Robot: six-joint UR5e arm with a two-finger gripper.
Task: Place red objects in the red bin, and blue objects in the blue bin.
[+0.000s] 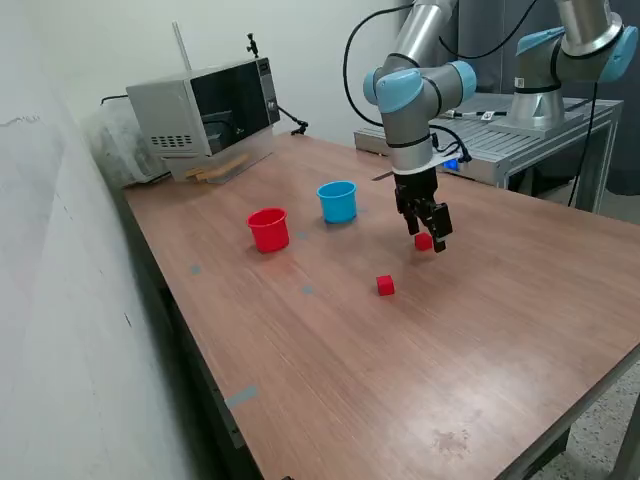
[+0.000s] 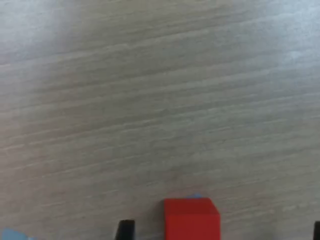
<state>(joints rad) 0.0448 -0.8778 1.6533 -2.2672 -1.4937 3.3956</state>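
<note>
Over on the exterior view's left we see a microwave [image 1: 208,112] parked at the far corner of the wooden table [image 1: 330,370]. Moving right, we come to the red cup [image 1: 268,229], upright on the tabletop, and at its 2 o'clock, just beside it, the light-blue cup [image 1: 338,201], also upright. We can see partly into both cups from here.

Further right, a lone red cube [image 1: 385,285] sits on the bare wood, well apart from both cups, at about 4 o'clock from the red one.

At 1 o'clock from that cube we find the gripper [image 1: 428,238], pointing down low over the table, with a second red cube [image 1: 423,241] right at its fingertips. In the wrist view that cube [image 2: 191,219] sits between two dark fingers [image 2: 125,229], with wood showing between the cube and the nearer finger, so the jaws are spread apart and gripping nothing. The cube rests on the table.
</note>
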